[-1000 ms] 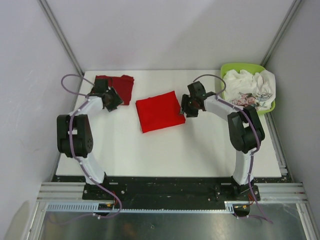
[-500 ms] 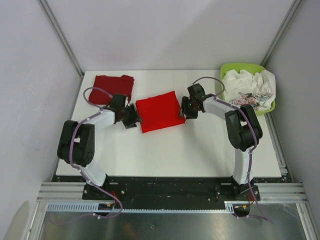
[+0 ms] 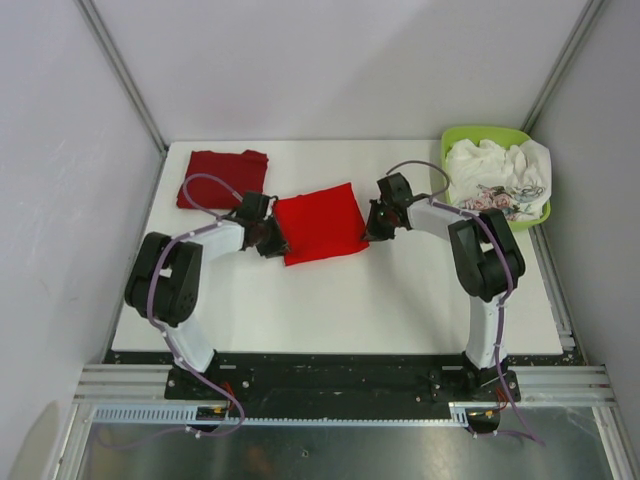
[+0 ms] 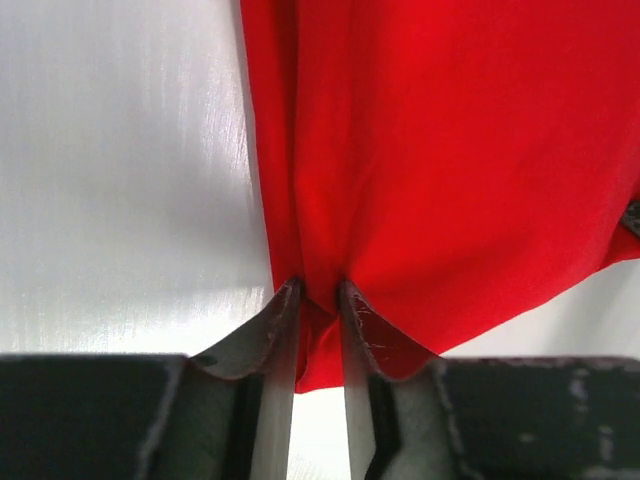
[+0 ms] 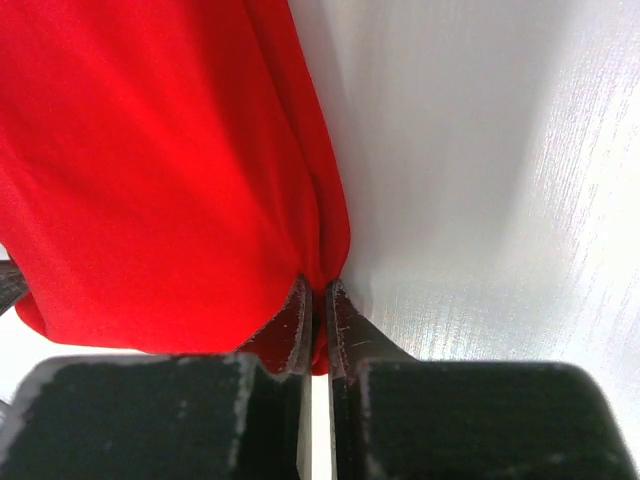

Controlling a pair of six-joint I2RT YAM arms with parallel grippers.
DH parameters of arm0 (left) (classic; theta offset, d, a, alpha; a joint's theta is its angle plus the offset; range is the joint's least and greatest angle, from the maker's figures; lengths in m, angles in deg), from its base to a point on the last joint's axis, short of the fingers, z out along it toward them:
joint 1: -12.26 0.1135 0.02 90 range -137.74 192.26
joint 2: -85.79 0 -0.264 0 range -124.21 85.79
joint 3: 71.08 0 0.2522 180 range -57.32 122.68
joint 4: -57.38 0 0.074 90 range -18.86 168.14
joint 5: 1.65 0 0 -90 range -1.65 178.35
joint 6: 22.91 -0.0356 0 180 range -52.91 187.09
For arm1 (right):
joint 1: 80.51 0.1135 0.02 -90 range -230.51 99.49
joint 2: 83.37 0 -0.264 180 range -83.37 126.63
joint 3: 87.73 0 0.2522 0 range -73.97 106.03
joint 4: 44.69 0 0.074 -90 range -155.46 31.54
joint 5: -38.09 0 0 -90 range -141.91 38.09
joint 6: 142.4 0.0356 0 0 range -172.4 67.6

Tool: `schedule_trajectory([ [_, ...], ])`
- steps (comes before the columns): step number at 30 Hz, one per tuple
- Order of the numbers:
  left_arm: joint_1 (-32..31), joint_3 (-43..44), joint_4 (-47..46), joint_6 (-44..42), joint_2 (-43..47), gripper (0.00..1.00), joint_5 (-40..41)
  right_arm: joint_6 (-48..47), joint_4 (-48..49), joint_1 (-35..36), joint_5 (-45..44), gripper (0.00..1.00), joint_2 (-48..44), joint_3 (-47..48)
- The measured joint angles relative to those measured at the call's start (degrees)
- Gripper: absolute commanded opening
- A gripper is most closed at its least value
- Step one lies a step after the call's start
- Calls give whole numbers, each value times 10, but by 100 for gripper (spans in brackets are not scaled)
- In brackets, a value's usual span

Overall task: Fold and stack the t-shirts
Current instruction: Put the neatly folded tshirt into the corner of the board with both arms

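A bright red folded t-shirt (image 3: 320, 222) lies flat in the middle of the white table (image 3: 400, 300). My left gripper (image 3: 272, 240) is at its left edge, shut on a fold of the red cloth (image 4: 450, 150) pinched between the jaws (image 4: 318, 292). At the shirt's right edge my right gripper (image 3: 372, 228) is shut on the hem, which bunches at the fingertips (image 5: 316, 288). A darker red folded t-shirt (image 3: 222, 178) rests at the back left, apart from both grippers.
A lime-green basket (image 3: 462, 134) holding white crumpled cloth (image 3: 495, 172) stands at the back right corner, just behind the right arm. Grey walls close in the table on the left, back and right.
My left arm swung right from the dark red t-shirt to the bright red one's left edge. Both grippers closed on that shirt's edges; the right one moved slightly in.
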Motion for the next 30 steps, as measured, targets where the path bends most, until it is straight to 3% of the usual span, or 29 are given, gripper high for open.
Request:
schedule_trajectory([
  [9,-46,23,1,-1,-20,17,35,21,42,-16,12,0,-43,-74],
  [21,-175,29,2,43,-24,18,44,38,12,-75,-13,1,-223,-271],
  [24,-196,29,3,54,-24,25,44,41,-12,-82,-28,10,-278,-313],
  [30,-208,28,7,63,-14,47,42,41,-51,-91,-51,44,-338,-338],
])
